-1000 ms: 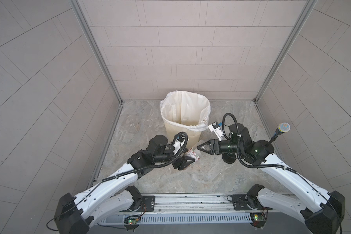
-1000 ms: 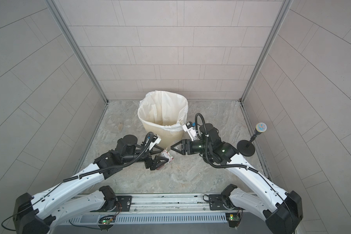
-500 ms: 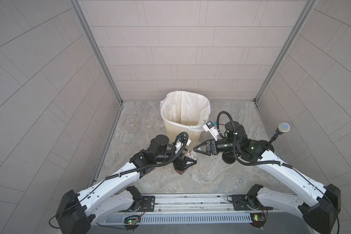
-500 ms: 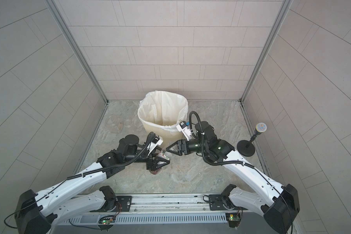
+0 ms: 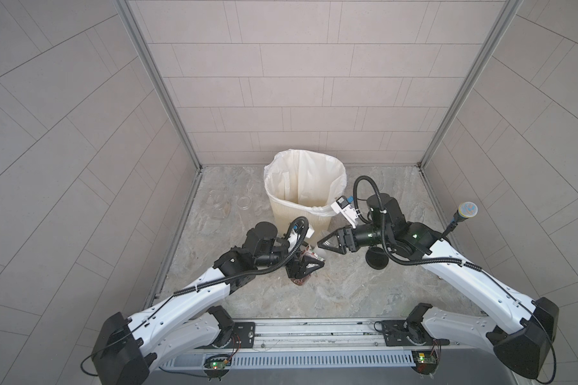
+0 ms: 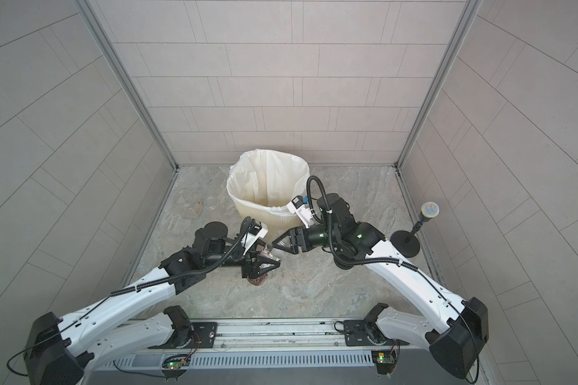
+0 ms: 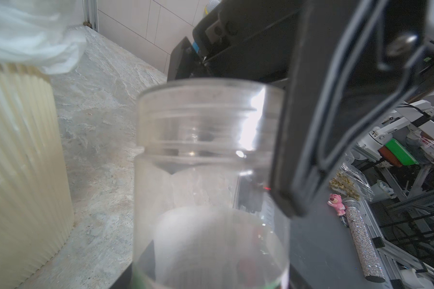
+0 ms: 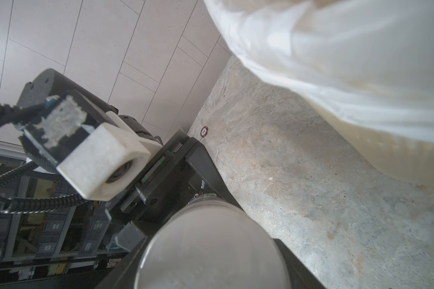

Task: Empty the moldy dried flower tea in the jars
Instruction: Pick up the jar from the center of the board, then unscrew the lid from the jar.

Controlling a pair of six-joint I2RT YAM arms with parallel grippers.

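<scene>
**Two grippers meet on one jar**

The left gripper (image 5: 306, 268) has its fingers closed around a clear jar (image 7: 211, 175). The moldy dried flower tea (image 5: 300, 281) lies in the jar's bottom, just below the fingertips. The right gripper (image 5: 326, 246) straddles the jar's top; whether it grips cannot be told. A cream bin (image 5: 281, 213) stands just beyond both.

I count two arms (image 5: 194, 293), one bin (image 5: 314, 216), one microphone (image 5: 467, 210), one loose clear lid (image 5: 243, 202), and two jars: a near jar (image 7: 211, 175), a far jar (image 5: 217, 201).
</scene>
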